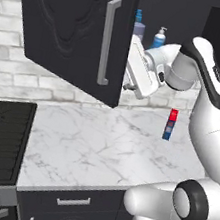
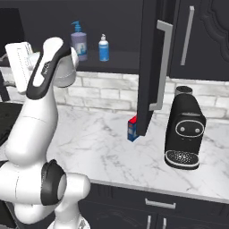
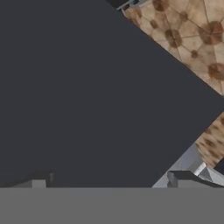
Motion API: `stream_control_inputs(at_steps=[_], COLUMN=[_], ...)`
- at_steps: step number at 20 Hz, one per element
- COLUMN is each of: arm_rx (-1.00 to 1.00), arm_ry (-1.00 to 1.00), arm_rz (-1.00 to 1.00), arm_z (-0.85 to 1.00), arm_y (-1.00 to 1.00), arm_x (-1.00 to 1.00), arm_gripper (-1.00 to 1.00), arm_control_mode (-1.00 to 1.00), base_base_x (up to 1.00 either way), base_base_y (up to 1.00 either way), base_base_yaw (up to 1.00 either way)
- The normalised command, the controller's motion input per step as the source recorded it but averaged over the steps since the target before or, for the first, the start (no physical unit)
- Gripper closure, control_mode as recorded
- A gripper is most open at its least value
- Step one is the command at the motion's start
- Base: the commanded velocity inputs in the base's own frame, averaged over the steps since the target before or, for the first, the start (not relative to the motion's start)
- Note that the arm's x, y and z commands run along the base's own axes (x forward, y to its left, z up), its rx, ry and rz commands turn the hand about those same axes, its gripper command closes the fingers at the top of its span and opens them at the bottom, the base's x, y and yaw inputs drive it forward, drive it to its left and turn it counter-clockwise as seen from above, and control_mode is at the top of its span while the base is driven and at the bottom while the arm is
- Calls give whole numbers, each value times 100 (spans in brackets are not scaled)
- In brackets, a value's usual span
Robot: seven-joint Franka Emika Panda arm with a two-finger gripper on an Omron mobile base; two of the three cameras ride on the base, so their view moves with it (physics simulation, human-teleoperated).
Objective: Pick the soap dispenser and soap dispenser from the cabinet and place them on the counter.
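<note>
Two pump bottles sit side by side on the shelf of the open cabinet (image 2: 154, 67), up above the counter (image 1: 106, 142): the greyish-purple soap dispenser (image 2: 79, 44) and the small bright-blue soap dispenser (image 2: 103, 49). The gripper (image 1: 128, 87) hangs just behind the door edge, fingers spread wide with nothing in them. My guess is both bottles are light, rigid plastic and a bit slick (top-heavy with those pumps), so I'd squeeze around the body, not the neck or nozzle.
</note>
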Motion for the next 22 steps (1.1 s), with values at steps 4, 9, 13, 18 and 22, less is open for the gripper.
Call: stream_control_inputs(at_steps=[4,9,13,18,22], arm_rx=[0,1,2,1,1], arm_ry=[-3,0,0,0,0], arm_rz=[-2,-1,0,0,0], arm_z=[-19,-22,-23,-24,-23], arm_y=[51,48,44,46,47], arm_x=[-38,-32,-28,-29,-29], arm_gripper=[-100,-100,-100,-100,-100], arm_control_mode=[-100,-100,-100,-100,-100], base_base_x=[0,0,0,0,0], base_base_y=[0,0,0,0,0], base_base_yaw=[0,0,0,0,0])
